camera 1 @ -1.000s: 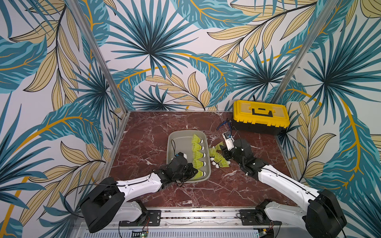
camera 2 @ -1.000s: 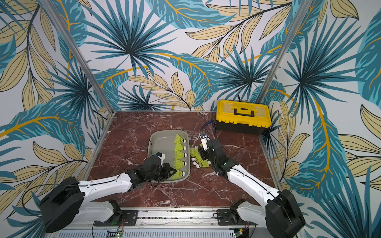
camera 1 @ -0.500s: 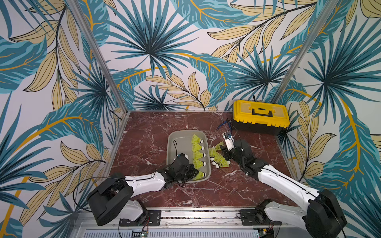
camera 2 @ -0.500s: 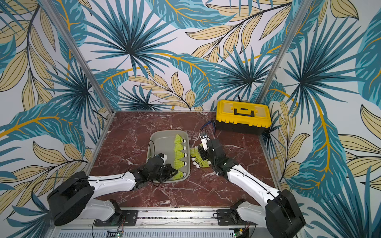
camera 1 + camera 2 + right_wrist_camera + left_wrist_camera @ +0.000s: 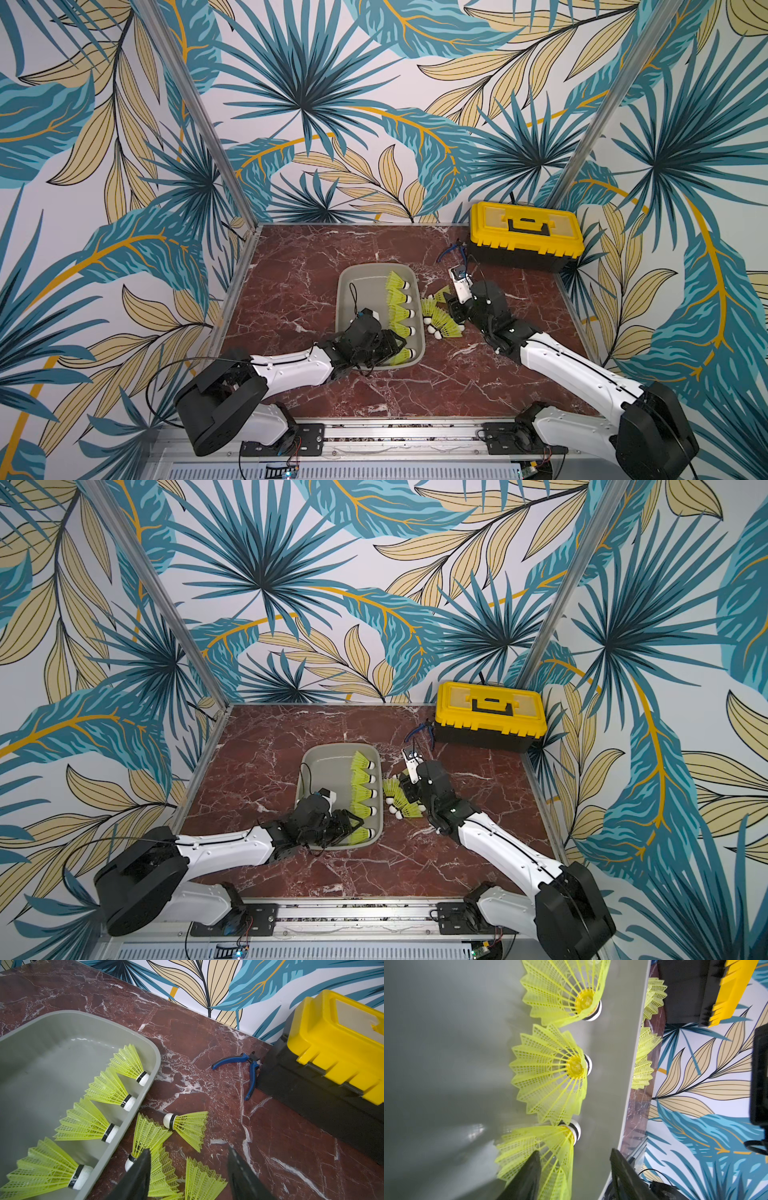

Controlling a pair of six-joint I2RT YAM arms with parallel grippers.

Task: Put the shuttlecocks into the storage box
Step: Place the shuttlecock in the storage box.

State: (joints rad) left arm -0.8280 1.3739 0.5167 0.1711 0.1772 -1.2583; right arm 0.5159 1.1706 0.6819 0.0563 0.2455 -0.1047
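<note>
Found five shuttlecocks [image 5: 400,309] rowed inside storage box [image 5: 360,280], tips against wall nearest right arm. Noted loose shuttlecocks [image 5: 441,319] on marble tabletop [image 5: 291,291] just beside box. Saw left gripper [image 5: 575,1152] spread open around nearest boxed one, right gripper [image 5: 188,1149] spread open over loose cluster

Blue pliers [image 5: 251,1064] lie just beside the yellow-lidded toolbox [image 5: 336,1043].
</note>
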